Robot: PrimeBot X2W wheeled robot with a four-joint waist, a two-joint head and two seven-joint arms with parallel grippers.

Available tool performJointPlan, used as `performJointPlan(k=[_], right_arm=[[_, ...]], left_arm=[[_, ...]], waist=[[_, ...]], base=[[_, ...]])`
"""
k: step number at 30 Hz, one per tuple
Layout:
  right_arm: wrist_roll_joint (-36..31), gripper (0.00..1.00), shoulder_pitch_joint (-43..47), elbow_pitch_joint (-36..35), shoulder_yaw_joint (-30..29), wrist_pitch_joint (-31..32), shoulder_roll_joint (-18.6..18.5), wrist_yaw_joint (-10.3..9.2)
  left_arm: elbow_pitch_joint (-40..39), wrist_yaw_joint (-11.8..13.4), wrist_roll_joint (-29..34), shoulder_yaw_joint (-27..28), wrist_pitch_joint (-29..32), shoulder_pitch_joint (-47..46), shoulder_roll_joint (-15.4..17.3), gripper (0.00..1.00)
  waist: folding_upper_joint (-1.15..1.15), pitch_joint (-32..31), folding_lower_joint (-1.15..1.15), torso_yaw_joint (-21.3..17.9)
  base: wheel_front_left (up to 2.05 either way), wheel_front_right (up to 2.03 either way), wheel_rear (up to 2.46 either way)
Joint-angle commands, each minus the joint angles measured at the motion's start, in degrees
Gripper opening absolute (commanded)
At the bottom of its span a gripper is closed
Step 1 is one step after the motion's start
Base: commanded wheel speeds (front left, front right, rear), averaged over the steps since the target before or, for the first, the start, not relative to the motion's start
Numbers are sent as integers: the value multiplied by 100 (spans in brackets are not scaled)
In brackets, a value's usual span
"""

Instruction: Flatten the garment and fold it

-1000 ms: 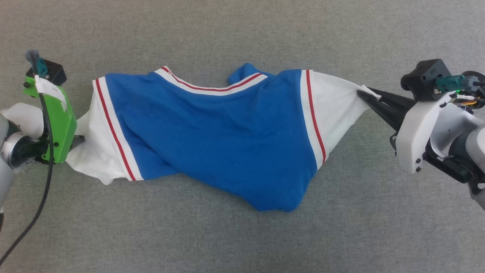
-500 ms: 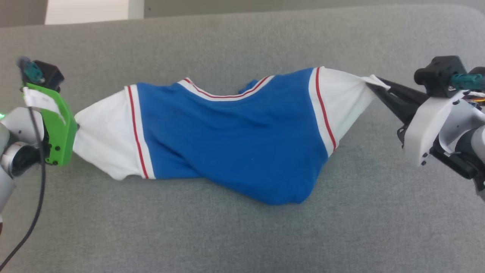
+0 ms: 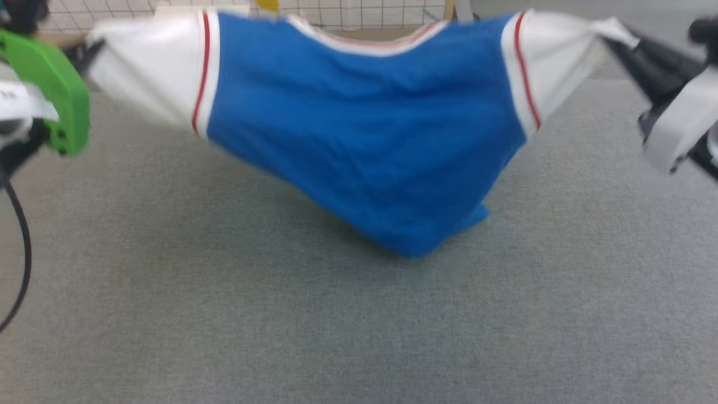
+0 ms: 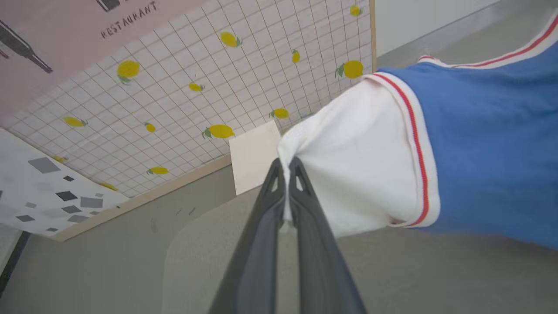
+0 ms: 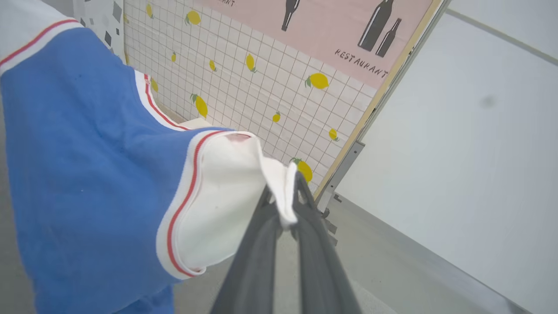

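The shirt (image 3: 364, 140) hung over the desk (image 3: 336, 348) — left hand (image 4: 287, 165) and right hand (image 5: 284, 191) each pinched 1 white sleeve (image 4: 357, 174). This looked like the flattening step — next it needed laying down smooth.

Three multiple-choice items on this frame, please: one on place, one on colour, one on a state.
1. Where is the garment?
A. folded in a neat square
B. strung between the left gripper and the right gripper
C. bunched in one gripper

2. Its sleeves are:
A. white
B. yellow
C. black

3. The left gripper is:
A. open
B. shut on the garment
C. shut on nothing

Answers: B, each gripper pinches a sleeve end; A, they are white beyond the red-striped trim; B, its fingers are closed on white cloth.
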Motion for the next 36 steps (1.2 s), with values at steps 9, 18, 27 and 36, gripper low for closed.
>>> performJointPlan(k=[9,18,27,36], right_arm=[[-630,0,-1696,839,-370,-42,288,-11],[-1579,0,-3878,1971,-679,-311,632,-11],[-1971,0,-5261,2688,-945,-681,879,-11],[-1916,0,-5555,3314,-714,-1002,1010,-11]], left_arm=[[506,431,1327,87,-1288,-1684,-759,0],[1578,747,2124,304,-2445,-3786,-1458,0],[2079,993,2103,734,-3124,-4994,-1774,0],[2587,1012,2033,801,-3340,-4995,-1887,0]], waist=[[0,583,0,16],[0,1896,0,-123],[0,2638,0,-130],[0,2839,0,16]], base=[[0,0,0],[0,0,0],[0,0,0],[0,0,0]])
